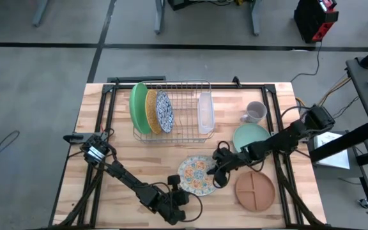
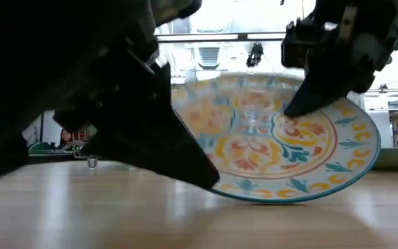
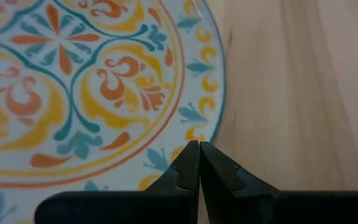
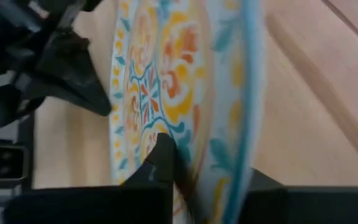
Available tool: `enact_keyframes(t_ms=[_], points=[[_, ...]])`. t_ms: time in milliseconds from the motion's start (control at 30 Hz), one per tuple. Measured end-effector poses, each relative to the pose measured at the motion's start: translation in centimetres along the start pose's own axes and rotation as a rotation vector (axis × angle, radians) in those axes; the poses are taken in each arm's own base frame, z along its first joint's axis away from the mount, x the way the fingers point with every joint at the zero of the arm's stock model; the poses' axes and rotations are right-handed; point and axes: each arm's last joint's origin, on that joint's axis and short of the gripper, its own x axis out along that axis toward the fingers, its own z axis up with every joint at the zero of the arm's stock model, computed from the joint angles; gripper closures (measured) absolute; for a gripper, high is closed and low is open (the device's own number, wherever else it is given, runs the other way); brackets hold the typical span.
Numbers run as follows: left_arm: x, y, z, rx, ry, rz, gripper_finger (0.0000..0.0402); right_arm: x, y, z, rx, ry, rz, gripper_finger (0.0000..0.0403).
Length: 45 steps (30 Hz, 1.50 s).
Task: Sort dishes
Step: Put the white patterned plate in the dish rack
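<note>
Tilting the floral plate [image 2: 282, 149] for the rack, we held its rim clamped in our right gripper [image 4: 207, 180], our left gripper [image 3: 199, 163], fingers closed empty, bracing the opposite edge.

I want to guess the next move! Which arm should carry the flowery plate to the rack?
Probably the right. Its tool is clamped on the rim of the flowery plate, tilting it up. The left tool is shut, only touching the plate's edge. The rack is behind.

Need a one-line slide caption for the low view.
Right gripper lifts the floral plate by its rim while the left gripper braces its other edge.
</note>
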Motion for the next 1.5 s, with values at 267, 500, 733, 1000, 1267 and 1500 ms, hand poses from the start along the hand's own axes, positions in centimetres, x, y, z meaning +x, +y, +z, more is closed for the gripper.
enact_keyframes(t_ms=[267,500,733,1000,1267,1500], points=[[-4.5,-0.3,2.5,0.026,-0.06,0.019,0.0401,-2.6,0.4,0.9,-0.112,-0.048,0.016,0.0389],[-10.3,-1.2,4.7,0.094,-0.179,0.022,0.0401,-5.1,0.5,1.4,-0.224,-0.056,0.071,0.0389],[-17.3,-1.7,5.1,0.154,-0.375,0.186,0.0401,-8.0,2.7,2.1,-0.507,-0.129,0.53,0.0389],[-21.1,-2.0,3.9,0.189,-0.497,0.319,0.0402,-10.8,5.7,2.4,-0.909,-0.22,1.211,0.0389],[-21.2,-1.9,3.8,0.211,-0.496,0.331,0.0401,-12.5,7.5,3.1,-1.111,-0.33,1.416,0.039],[-22.1,-0.9,3.2,0.299,-0.497,0.394,0.0401,-12.6,6.8,5.8,-0.973,-0.221,1.025,0.039]])
